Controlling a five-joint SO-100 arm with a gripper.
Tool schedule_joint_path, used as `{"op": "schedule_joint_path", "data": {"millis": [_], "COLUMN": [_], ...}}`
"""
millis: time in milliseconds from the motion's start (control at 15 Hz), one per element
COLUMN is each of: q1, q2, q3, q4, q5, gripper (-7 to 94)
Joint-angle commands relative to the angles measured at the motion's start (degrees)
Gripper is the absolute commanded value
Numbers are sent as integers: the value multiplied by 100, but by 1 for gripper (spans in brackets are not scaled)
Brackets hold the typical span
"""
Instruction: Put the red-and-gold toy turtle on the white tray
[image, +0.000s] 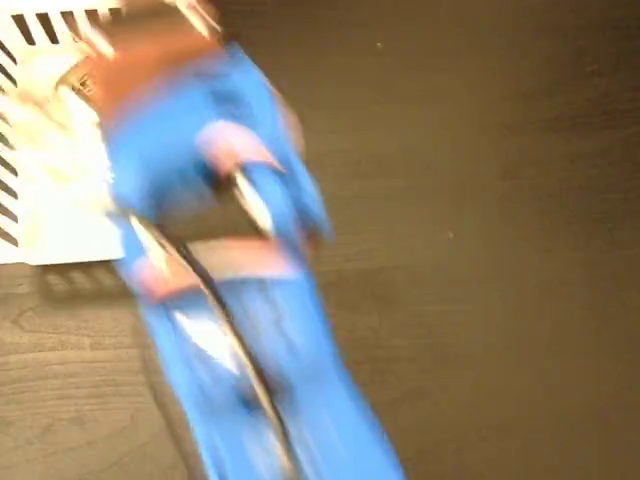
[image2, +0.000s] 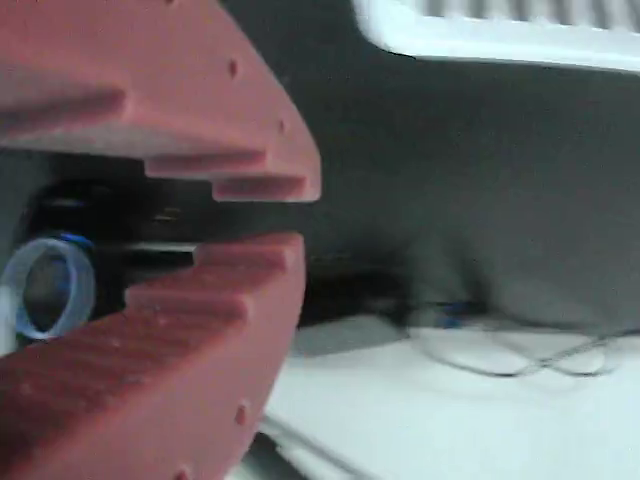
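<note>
The fixed view is smeared by motion. My blue arm (image: 230, 300) sweeps up from the bottom edge, and its reddish gripper (image: 150, 50) blurs over the white tray (image: 50, 200) at the top left. The tray's black stripes show along its left and top edges. In the wrist view the two red toothed jaws fill the left side. The gripper (image2: 300, 215) is shut to a thin slit with nothing between the jaws. A striped white edge, apparently the tray (image2: 480, 35), runs along the top. The red-and-gold toy turtle cannot be made out in either view.
Dark wood-grain table (image: 480, 200) spreads to the right of the arm. In the wrist view a pale flat surface (image2: 450, 420) with thin cables (image2: 520, 360) lies along the bottom, beyond a dark band of table (image2: 450, 180).
</note>
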Motion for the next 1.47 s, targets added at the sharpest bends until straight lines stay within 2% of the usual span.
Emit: {"op": "schedule_joint_path", "data": {"millis": [0, 200, 667, 1133, 1400], "q1": [343, 510, 466, 220, 211], "q2": [1582, 3138, 6592, 6750, 6750], "q3": [1397, 3287, 5889, 6319, 6319], "q4": [-369, -448, 1336, 1978, 1978], "q5": [26, -26, 18, 272, 272], "gripper": [0, 0, 0, 0, 0]}}
